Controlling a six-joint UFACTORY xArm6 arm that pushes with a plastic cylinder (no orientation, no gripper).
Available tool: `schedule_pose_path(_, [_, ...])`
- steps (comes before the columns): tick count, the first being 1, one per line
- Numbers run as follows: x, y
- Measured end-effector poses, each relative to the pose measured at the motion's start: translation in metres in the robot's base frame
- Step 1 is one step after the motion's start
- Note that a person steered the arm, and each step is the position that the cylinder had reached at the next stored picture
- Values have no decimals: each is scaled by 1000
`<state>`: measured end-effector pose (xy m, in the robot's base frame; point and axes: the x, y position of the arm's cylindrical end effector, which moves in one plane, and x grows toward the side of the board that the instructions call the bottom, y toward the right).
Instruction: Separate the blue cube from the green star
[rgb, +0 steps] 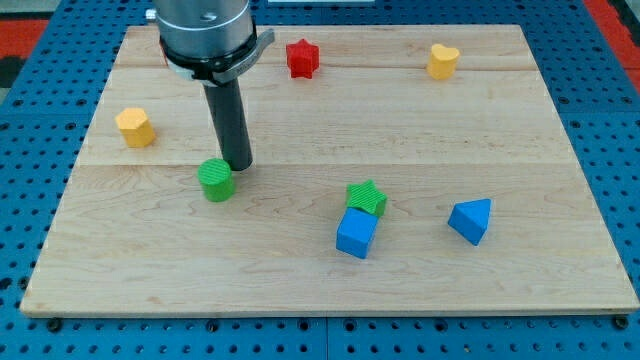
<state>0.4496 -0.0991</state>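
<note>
The blue cube (356, 233) lies right of the board's middle, toward the view's bottom. The green star (367, 197) sits just above it and touches its upper right edge. My tip (237, 164) stands on the board well to the left of both, right next to the upper right side of a green cylinder (215, 181). The dark rod rises from the tip to the arm's grey end at the view's top.
A blue triangular block (471, 220) lies right of the cube. A red star (301, 58) and a yellow heart (442, 61) lie near the top edge. A yellow hexagonal block (135, 127) lies at the left. The wooden board (520, 290) rests on a blue pegboard.
</note>
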Motion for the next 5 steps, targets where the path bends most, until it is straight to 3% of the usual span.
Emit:
schedule_pose_path(3, [118,110])
schedule_pose_path(4, [112,142])
schedule_pose_path(5, [87,120])
